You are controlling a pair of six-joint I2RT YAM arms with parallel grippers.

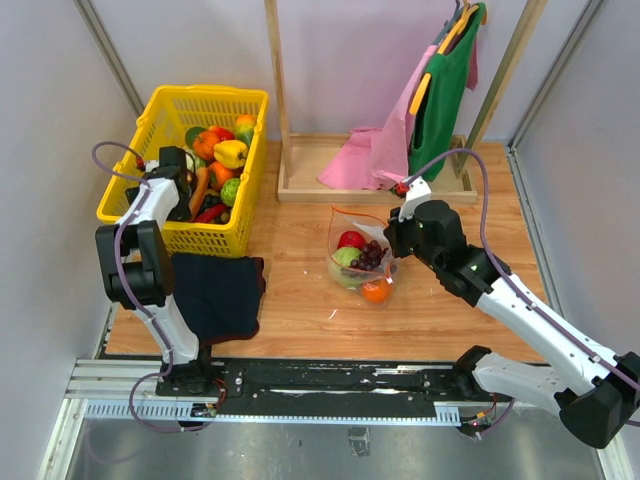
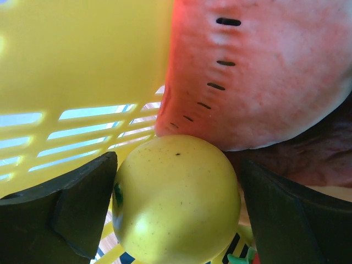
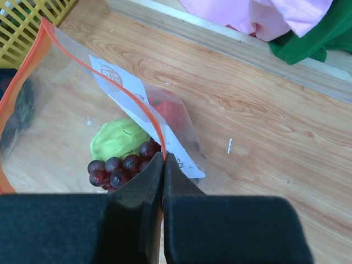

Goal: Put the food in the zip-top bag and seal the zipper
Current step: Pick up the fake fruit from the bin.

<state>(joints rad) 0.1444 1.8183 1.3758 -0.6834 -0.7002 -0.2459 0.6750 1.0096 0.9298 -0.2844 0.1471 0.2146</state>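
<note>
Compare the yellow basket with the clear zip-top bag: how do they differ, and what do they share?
The yellow basket is rigid, opaque slatted plastic; the zip-top bag is clear soft film with a red-orange rim. The basket stands back left; the bag lies in the middle. The left gripper reaches into the basket; the right gripper pinches the bag's rim. Both hold toy food.
</note>
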